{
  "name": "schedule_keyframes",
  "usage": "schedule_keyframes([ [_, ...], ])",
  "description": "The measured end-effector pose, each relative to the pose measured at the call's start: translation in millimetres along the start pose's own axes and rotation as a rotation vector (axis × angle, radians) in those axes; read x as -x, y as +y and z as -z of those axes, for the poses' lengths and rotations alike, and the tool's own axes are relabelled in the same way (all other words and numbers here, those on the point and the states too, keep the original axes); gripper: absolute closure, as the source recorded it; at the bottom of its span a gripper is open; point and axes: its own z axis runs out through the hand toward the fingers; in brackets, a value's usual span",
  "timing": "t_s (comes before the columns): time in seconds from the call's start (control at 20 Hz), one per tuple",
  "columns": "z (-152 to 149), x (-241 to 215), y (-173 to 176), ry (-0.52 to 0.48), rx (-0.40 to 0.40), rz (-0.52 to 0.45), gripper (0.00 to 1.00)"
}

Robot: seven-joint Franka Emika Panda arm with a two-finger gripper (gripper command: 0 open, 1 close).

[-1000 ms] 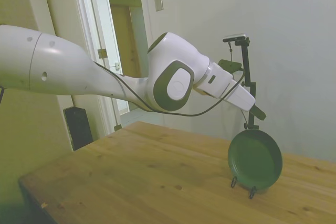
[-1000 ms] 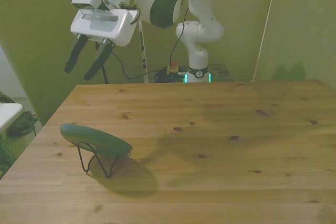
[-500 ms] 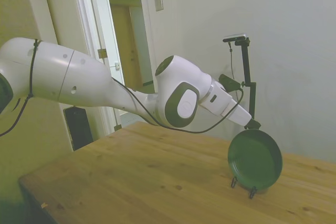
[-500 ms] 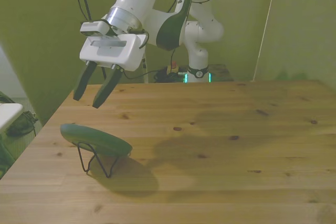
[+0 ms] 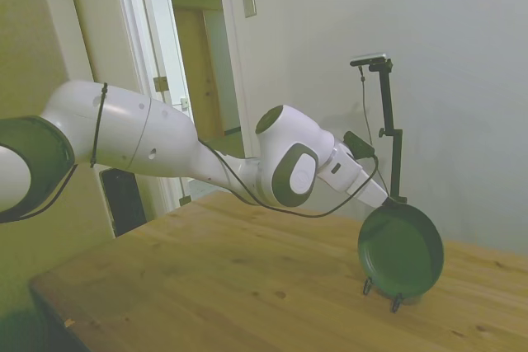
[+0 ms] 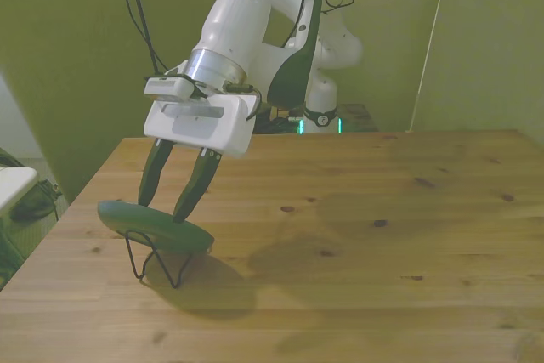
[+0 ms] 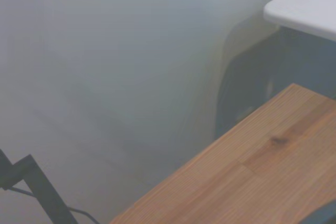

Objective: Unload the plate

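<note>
Side and front views share the table point(image 5: 247, 286) — wrist view sits close.

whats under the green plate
A thin black wire stand props the plate on edge above the wooden table. The plate's rim covers where the wire cradles it.

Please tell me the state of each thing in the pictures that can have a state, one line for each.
Plate: on edge in the wire stand, leaning, not yet taken out.
Wire stand: upright on the table, holding the plate.
Gripper: open, fingertips right at the plate's top rim.
Door: open, seen in the side view.
</note>
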Motion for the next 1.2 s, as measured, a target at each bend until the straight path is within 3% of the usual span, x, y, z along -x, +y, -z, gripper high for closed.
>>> schedule_keyframes([
  [0.2, -8.4, -0.7, 5.9, -0.003, 0.012, -0.01, 0.0],
  [0.25, -9.2, -1.2, 6.9, -0.004, 0.013, -0.011, 1.0],
  [1.2, -17.0, -9.9, 17.7, -0.009, 0.027, -0.022, 1.0],
])
